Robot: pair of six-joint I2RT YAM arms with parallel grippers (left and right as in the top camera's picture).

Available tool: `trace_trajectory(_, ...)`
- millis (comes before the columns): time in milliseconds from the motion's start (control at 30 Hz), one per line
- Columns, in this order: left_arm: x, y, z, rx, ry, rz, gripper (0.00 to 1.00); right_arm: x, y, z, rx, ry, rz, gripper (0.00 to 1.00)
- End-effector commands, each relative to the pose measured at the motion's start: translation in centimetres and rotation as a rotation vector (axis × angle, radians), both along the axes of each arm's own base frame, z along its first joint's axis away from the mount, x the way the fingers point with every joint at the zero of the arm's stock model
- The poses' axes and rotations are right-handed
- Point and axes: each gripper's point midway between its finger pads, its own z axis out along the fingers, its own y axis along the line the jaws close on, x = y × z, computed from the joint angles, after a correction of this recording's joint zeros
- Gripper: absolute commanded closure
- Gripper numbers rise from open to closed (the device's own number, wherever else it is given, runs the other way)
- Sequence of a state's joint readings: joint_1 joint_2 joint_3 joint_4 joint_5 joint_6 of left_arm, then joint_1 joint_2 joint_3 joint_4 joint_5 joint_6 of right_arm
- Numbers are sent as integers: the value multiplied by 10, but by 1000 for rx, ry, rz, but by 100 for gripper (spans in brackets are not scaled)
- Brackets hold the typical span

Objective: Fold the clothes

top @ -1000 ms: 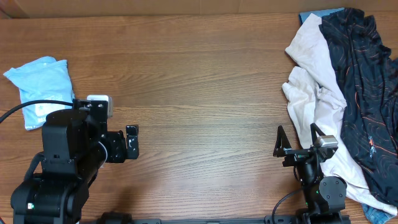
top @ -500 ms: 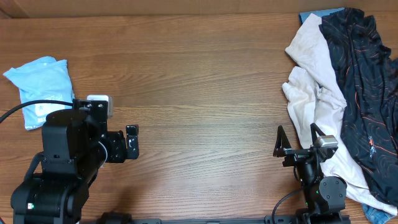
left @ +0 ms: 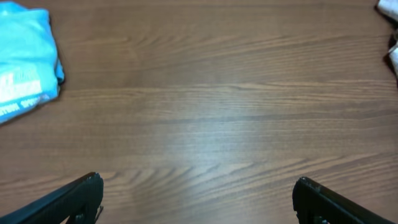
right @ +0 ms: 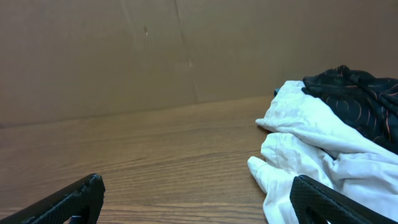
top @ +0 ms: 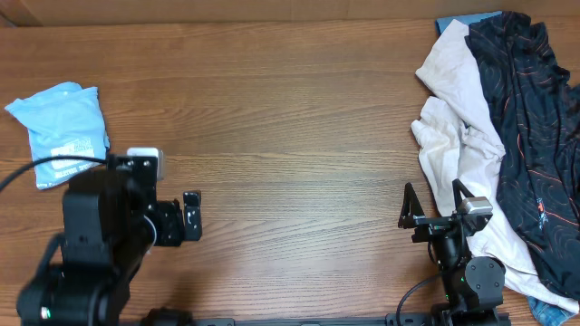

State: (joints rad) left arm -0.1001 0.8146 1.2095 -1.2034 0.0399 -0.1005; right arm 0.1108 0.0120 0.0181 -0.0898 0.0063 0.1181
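Note:
A folded light blue T-shirt (top: 59, 127) with white lettering lies at the table's far left, and shows at the upper left of the left wrist view (left: 25, 59). A crumpled cream garment (top: 458, 136) (right: 311, 143) and a black orange-lined one (top: 530, 118) (right: 354, 93) are heaped at the right. My left gripper (top: 191, 215) (left: 196, 199) is open over bare wood, to the right of and nearer the front than the blue shirt, and holds nothing. My right gripper (top: 433, 195) (right: 196, 193) is open and raised above the table at the front right. Its right finger is above the cream cloth.
A cardboard wall (right: 186, 50) stands behind the wooden table (top: 299, 118). A blue item (top: 467, 20) peeks out from under the heap at the back right corner, and another blue scrap (top: 553, 312) shows at the front right. A black cable (top: 36, 163) crosses the blue shirt's near edge.
My left arm has drawn slightly toward the table's front, uncovering a bit more of the blue shirt. The right arm and the garments have not moved.

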Motion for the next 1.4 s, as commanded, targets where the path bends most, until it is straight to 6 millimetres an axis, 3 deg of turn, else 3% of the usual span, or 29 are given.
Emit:
trace_trajectory(0,-8,-3,-13,32,-67,-46,0,0,-2,-1,-6,-6,-7,0)
trace_trajectory(400,4,-15,-90,-19,-436,-86,0,0,-2,-1,-6,-6,-7,0)
trace_trajectory(567,16,-13,-95,-34,-637,-55,0,0,-2,-1,-6,-6,-7,0)
trace_trajectory(767,32,-6,-72,-12,-932,-8,0,0,-2,-1,-6,-6,-7,0)
trace_trajectory(900,33,-7,-82,28,-902,-27,0,0,-2,-1,-6,-6,-7,0)
trace_trajectory(1033,33,-7,-123,53,-739,-45,0,0,-2,-1,-6,-6,-7,0)
trace_trajectory(1367,34,-8,-122,50,-742,-49,0,0,-2,-1,-6,-6,-7,0)
